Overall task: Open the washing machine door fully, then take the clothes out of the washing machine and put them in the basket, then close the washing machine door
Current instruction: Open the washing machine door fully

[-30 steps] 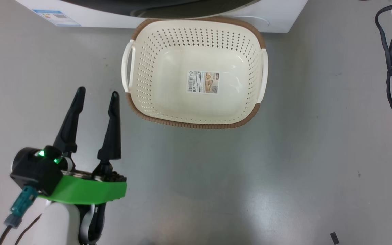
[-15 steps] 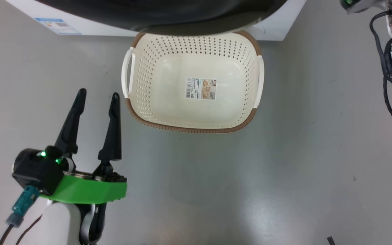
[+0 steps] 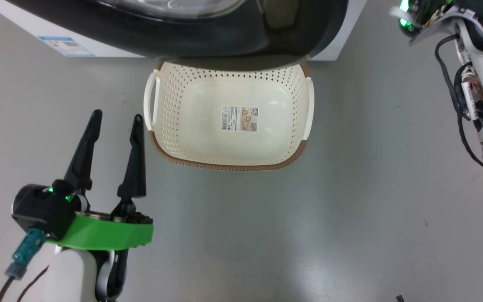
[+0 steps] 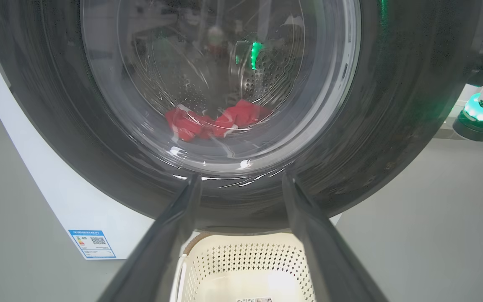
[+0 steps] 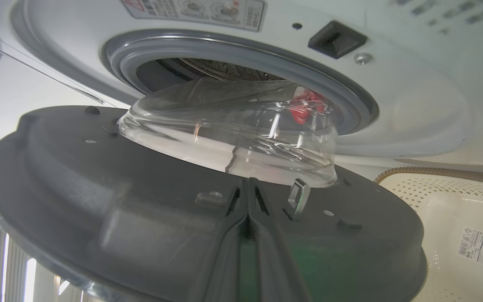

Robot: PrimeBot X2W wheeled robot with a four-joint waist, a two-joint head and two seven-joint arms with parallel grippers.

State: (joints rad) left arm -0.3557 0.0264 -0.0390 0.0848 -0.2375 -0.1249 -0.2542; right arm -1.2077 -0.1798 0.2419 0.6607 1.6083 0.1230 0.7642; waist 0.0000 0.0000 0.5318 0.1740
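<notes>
Door (image 5: 99, 188) ajar, not fully swung; right gripper (image 5: 247, 182) pinched together, empty, tips at door's inner face. Left gripper (image 3: 117, 115) spread, empty, above floor beside basket (image 3: 224, 165). Clothes (image 4: 216, 121) in drum; basket empty under door. Full opening, unloading, closing yet to do.

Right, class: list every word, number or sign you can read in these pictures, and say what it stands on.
Nothing reads clearly enough to quote.
Blue label on the washing machine: QR code, print too small.
Paper label inside the basket: barcode, words too small.
Sticker on the machine's front, right wrist view: blurred.
Grey print further along that front: blurred.
</notes>
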